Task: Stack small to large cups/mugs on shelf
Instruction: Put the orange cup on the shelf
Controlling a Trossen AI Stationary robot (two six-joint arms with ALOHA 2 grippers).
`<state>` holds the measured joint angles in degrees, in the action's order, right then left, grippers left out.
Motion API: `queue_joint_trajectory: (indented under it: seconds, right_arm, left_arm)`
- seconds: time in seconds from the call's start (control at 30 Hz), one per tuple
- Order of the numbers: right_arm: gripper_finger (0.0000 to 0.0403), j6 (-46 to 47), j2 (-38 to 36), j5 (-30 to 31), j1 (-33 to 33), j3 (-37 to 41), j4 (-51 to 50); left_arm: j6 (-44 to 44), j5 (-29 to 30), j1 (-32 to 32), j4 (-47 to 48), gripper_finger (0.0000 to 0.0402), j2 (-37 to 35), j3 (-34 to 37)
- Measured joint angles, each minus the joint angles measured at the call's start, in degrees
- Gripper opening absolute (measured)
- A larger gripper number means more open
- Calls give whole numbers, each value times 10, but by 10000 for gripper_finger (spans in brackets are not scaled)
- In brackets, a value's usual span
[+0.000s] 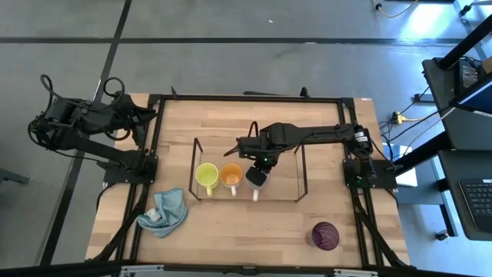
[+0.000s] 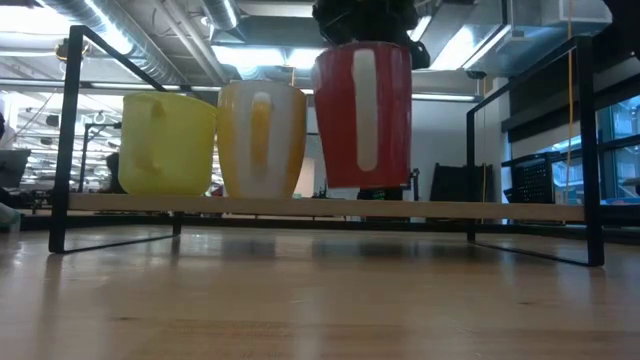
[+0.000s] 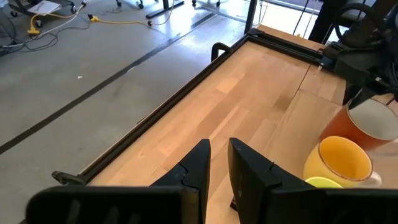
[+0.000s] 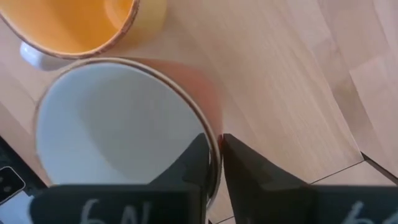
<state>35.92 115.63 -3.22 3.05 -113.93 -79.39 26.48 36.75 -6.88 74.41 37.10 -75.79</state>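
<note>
The wire shelf point(image 1: 302, 165) point(image 2: 70, 130) stands mid-table. On it, side by side, a yellow-green mug point(image 1: 206, 175) point(image 2: 167, 143) and an orange mug point(image 1: 231, 175) point(image 2: 262, 140) rest on their bases. Beside them is the third mug point(image 1: 258, 178) point(image 2: 363, 115), white inside and red outside, with my right gripper point(image 1: 263, 168) point(image 4: 214, 155) shut on it from above. The dark purple cup point(image 1: 324, 235) stands upright near the table's near right corner. My left gripper point(image 1: 138, 115) point(image 3: 219, 149) waits slightly open over the table's far left corner. My right gripper pinches the red-and-white mug's rim point(image 4: 213, 140), one finger point(image 4: 189, 171) inside the mug and the other point(image 4: 255, 183) outside against the red wall. The fingers point down from above. The mug hangs upright below them, slightly tilted, its base point(image 2: 362, 185) just above the shelf's board.
A light blue cloth point(image 1: 165, 212) lies crumpled near the table's near left. The black table frame point(image 1: 254, 98) runs around the wooden top. Shelf uprights point(image 2: 590, 150) flank the mugs. Bare shelf space lies to the right of the held mug.
</note>
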Motion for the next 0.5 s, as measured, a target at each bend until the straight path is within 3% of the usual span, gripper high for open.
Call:
queue_joint_trajectory:
  seconds: [0.33,0.5]
  right_arm:
    - [59,-4,0,1,0,3,6]
    - [59,-1,-1,-24,0,52,29]
  left_arm:
    - [1,0,0,0,51,0,0]
    - [1,0,0,0,51,0,0]
